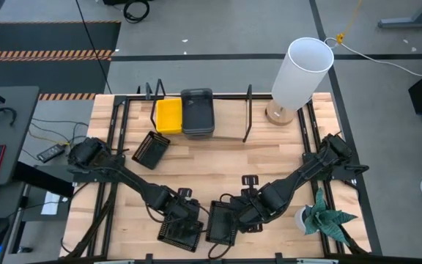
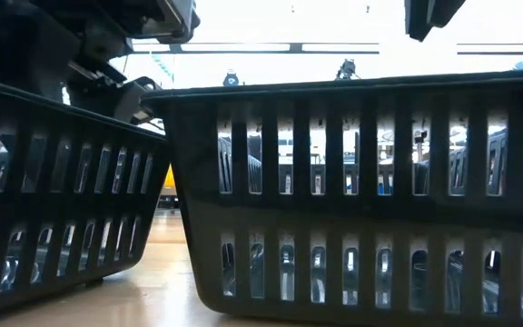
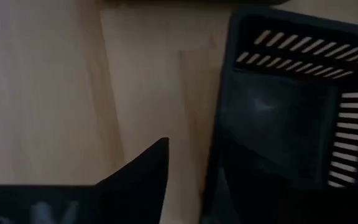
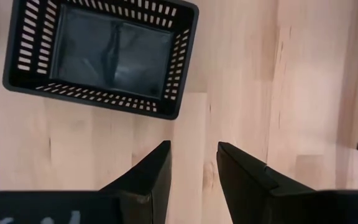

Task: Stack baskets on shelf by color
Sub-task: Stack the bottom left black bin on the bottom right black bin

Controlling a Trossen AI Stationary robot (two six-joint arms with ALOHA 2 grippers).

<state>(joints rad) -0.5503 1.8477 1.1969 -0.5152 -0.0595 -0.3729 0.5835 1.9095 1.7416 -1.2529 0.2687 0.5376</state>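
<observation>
High view: three black mesh baskets, one (image 1: 152, 149) just before the shelf (image 1: 269, 147) near the stacked yellow basket (image 1: 169, 115) and grey basket (image 1: 197, 111), two at the near edge. Left gripper (image 1: 184, 220) over the left basket (image 1: 180, 231); fingers indeterminate. Right gripper (image 4: 193, 163), slightly parted and empty, beside the other (image 1: 220, 222). Low view shows slotted walls.

Baskets at both ends of the table.

Two baskets (image 1: 184, 111) sit side by side on the shelf (image 1: 218, 136) at the table's (image 1: 218, 158) far edge, a lamp (image 1: 297, 73) to their right. A third basket (image 1: 152, 149) lies just before the shelf's left end. Two more (image 1: 196, 226) sit side by side at the near edge, a plant (image 1: 324, 218) to their right.
</observation>
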